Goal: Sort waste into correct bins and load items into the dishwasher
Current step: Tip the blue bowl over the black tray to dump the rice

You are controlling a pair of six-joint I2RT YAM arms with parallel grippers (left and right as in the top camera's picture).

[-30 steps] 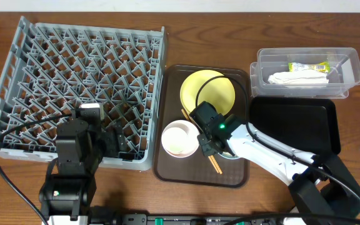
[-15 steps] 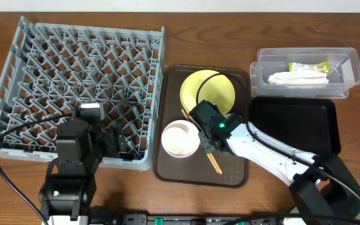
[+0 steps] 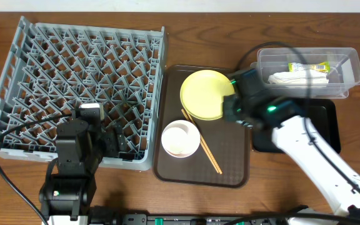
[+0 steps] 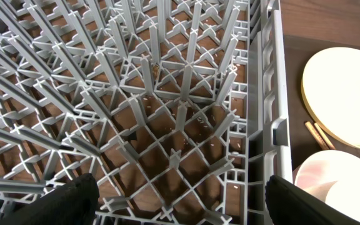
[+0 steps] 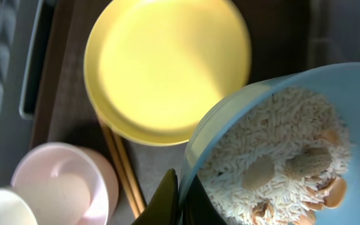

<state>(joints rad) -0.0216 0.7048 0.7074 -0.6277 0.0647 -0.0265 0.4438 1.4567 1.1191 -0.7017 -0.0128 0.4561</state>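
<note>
And the right gripper [image 5: 180, 199] is clamped onto the rim of the blue bowl [image 5: 217, 131], jaws pressed tight on the thin wall. The bowl hangs off the fingers, loaded with rice [image 5: 274, 137] and a few pale lumps. Below and just ahead of those fingers sits the yellow plate [image 5: 167, 69], with the chopsticks [image 5: 122, 165] right beside it and the pink bowl [image 5: 64, 187] further off to the side. The left gripper [image 4: 180, 200] has its fingers spread wide with nothing between them, hovering just over the rack [image 4: 167, 112] near its corner.
</note>
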